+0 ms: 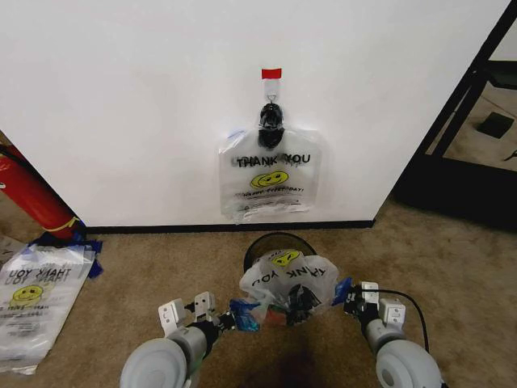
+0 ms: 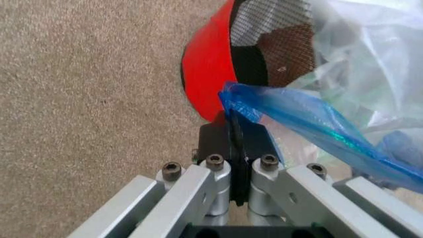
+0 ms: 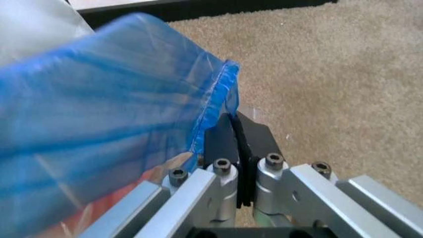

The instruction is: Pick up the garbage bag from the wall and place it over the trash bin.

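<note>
Head view: garbage bag (image 1: 289, 279) is held stretched between both grippers, directly above the trash bin (image 1: 266, 241), off the wall (image 1: 129, 97). One bluish edge is pinched in the clenched left gripper (image 1: 237, 318); the opposite edge is pinched in the clenched right gripper (image 1: 346, 293). Pick-up is judged done; drawing the mouth down over the rim remains. Beyond both grippers, another bag (image 1: 271, 174) hangs from a black clip (image 1: 270, 117).
</note>
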You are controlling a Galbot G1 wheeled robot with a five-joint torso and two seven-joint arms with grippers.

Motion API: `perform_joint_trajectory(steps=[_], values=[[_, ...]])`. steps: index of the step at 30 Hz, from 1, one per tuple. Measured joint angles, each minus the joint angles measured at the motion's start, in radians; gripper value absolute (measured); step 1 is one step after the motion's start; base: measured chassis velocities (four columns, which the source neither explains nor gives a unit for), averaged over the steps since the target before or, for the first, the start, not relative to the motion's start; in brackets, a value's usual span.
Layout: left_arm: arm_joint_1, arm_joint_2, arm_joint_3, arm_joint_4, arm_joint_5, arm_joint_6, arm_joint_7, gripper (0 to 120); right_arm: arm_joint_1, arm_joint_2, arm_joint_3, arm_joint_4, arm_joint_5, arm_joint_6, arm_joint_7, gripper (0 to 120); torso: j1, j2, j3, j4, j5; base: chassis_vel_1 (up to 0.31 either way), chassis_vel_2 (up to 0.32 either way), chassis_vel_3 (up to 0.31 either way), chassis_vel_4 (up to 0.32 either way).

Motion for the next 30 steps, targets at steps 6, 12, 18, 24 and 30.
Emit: perform_joint_trajectory(steps=[6,12,18,24,30], values=[[-0.007,-0.02,0.006,0.025,0.039,-0.025,0.017,0,0.035,0.01,-0.023,-0.034,-0.013,0.02,-0.005,0,0.0,0.0,0.0,0.0,0.0,0.0,0.0,0.0,0.0],[-0.004,-0.019,-0.01,0.03,0.063,-0.037,0.025,0,0.062,0.016,-0.028,-0.065,-0.023,0.043,-0.006,0,0.0,0.0,0.0,0.0,0.0,0.0,0.0,0.0,0.0],[0.021,-0.013,-0.019,-0.01,0.075,-0.04,0.032,0,0.075,0.013,-0.013,-0.075,-0.025,0.062,-0.006,0,0.0,0.0,0.0,0.0,0.0,0.0,0.0,0.0,0.0],[0.029,-0.012,-0.018,-0.022,0.098,-0.046,0.045,0,0.079,0.013,-0.008,-0.078,-0.025,0.075,-0.006,0,0.0,0.0,0.0,0.0,0.0,0.0,0.0,0.0,0.0],[0.082,0.003,-0.037,-0.081,0.128,-0.036,0.077,15,0.021,0.009,0.006,-0.044,-0.065,0.096,-0.034,10,0.0,0.0,0.0,-0.0001,0.0,0.0,0.0,0.0,0.0]])
